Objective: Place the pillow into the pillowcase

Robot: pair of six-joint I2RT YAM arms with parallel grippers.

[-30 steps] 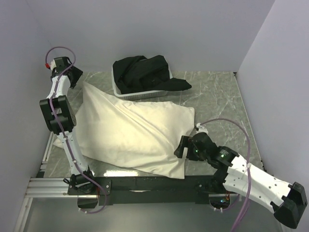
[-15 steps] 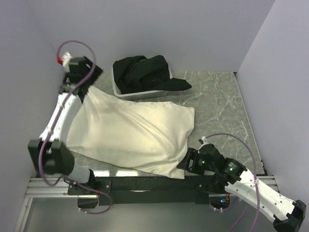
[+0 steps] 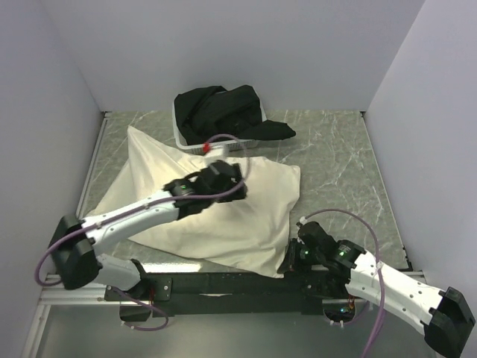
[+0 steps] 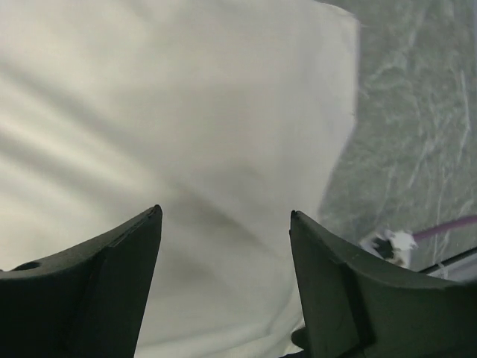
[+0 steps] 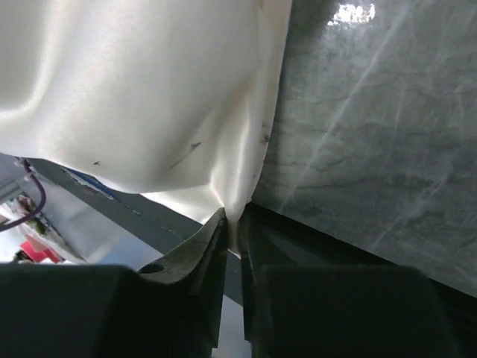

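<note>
The pillowcase (image 3: 257, 216) is a wide cream-white sack lying wrinkled and puffed across the left and middle of the table. The pillow does not show in any view. My left gripper (image 3: 238, 183) hovers over the pillowcase's middle. In the left wrist view it (image 4: 223, 216) is open, with only cream fabric (image 4: 186, 112) below and nothing between the fingers. My right gripper (image 3: 291, 257) is at the pillowcase's near right corner by the table's front edge. In the right wrist view it (image 5: 232, 220) is shut on a thin fold of the pillowcase (image 5: 149, 89) hem.
A white basket (image 3: 186, 144) at the back holds a heap of black cloth (image 3: 223, 112) that spills to the right. Bare green marble table (image 3: 335, 164) lies right of the pillowcase. A black rail (image 3: 223, 283) runs along the near edge. Walls close in on three sides.
My left arm swung from the back left corner to above the pillowcase's middle. My right gripper dropped to the near right corner and closed on the fabric's edge.
</note>
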